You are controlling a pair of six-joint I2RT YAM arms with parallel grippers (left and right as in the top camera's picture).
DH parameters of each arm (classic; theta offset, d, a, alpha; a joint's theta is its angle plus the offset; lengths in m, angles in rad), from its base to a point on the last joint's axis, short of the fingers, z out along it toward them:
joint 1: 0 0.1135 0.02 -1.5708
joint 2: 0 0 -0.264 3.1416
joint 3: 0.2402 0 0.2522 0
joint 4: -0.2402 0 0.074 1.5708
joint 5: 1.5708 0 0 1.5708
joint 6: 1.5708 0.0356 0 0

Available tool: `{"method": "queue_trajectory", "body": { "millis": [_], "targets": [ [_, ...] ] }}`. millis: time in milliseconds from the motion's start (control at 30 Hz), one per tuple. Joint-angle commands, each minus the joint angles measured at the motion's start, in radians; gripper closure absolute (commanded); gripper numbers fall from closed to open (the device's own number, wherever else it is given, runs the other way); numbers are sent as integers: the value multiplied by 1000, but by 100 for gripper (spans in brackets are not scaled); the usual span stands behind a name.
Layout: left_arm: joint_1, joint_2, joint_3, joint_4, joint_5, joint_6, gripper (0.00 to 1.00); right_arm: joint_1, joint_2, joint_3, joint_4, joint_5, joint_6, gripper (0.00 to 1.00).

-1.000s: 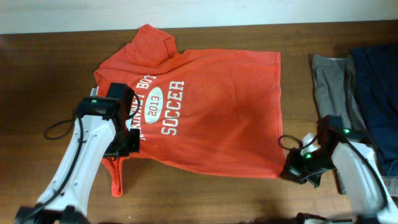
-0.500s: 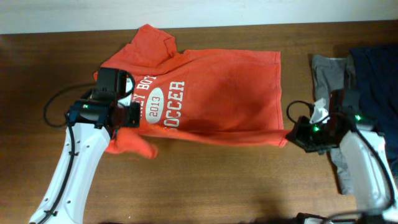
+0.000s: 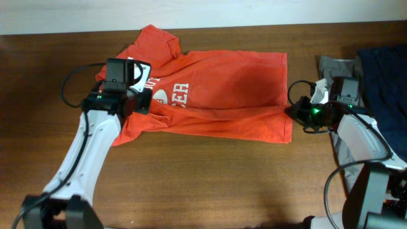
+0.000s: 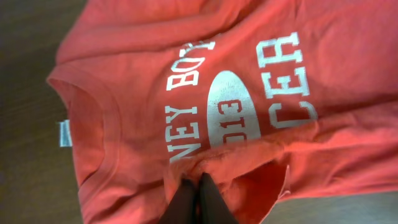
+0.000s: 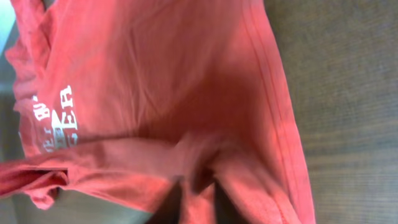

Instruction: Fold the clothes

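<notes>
The clothes, an orange-red T-shirt (image 3: 222,89), lie on the wooden table with the near half folded back over the white print, of which only part shows. My left gripper (image 3: 143,103) sits on the collar side, over the print. In the left wrist view its dark fingers (image 4: 199,183) are pressed together on a bunched fold of the T-shirt (image 4: 155,93). My right gripper (image 3: 294,111) is at the hem side. In the right wrist view the right gripper (image 5: 198,186) has a ridge of the T-shirt (image 5: 155,81) filling the narrow gap between its fingers.
A grey garment (image 3: 337,70) and a dark blue one (image 3: 385,83) lie at the right edge, just behind my right arm. Bare wood (image 3: 210,184) runs along the table's front. A pale wall borders the far side.
Both grippers have moved from the table's front toward the back, carrying the shirt's near edge up and over. The print is now half covered, and the right fingers have parted a little.
</notes>
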State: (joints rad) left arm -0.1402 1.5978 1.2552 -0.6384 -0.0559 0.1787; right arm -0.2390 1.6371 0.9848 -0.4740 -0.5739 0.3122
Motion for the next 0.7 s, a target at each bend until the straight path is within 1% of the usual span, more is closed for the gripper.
{"method": "queue_trajectory", "body": {
  "millis": [0, 33, 67, 100, 133, 200, 233, 267, 333, 367, 467, 600, 667],
  "targets": [
    [-1, 47, 13, 25, 2, 28, 59, -3, 11, 11, 22, -25, 8, 55],
    [-1, 50, 13, 24, -28, 17, 53, -4, 11, 11, 20, -26, 8, 51],
    [0, 49, 14, 18, -71, -16, 48, -3, 11, 11, 13, -26, 8, 49],
    [3, 47, 19, -2, -110, -54, 33, -3, 11, 12, 2, -25, 8, 48],
    [8, 45, 27, -31, -127, -74, 28, -4, 11, 11, -10, -25, 7, 47],
    [20, 40, 43, -100, -123, -108, 25, -3, 11, 11, -43, -25, 6, 46],
    [26, 38, 49, -142, -103, -147, 25, -3, 11, 11, -63, -25, -2, 46],
    [29, 38, 50, -167, -63, -158, 25, -3, 11, 11, -78, -25, -11, 46],
    [32, 44, 47, -223, 61, -156, 38, -3, 11, 11, -110, -24, -27, 46],
    [28, 51, 43, -239, 90, -156, 43, -3, 11, 11, -125, -21, -27, 46],
    [-2, 82, 19, -222, 82, -126, 43, -3, 11, 11, -141, -21, -27, 46],
    [-60, 166, 1, -121, 56, 21, 46, -3, 11, 11, -145, -20, -27, 46],
    [-84, 205, 1, -105, 38, 59, 46, -3, 11, 11, -151, -17, -28, 46]
  ]
}}
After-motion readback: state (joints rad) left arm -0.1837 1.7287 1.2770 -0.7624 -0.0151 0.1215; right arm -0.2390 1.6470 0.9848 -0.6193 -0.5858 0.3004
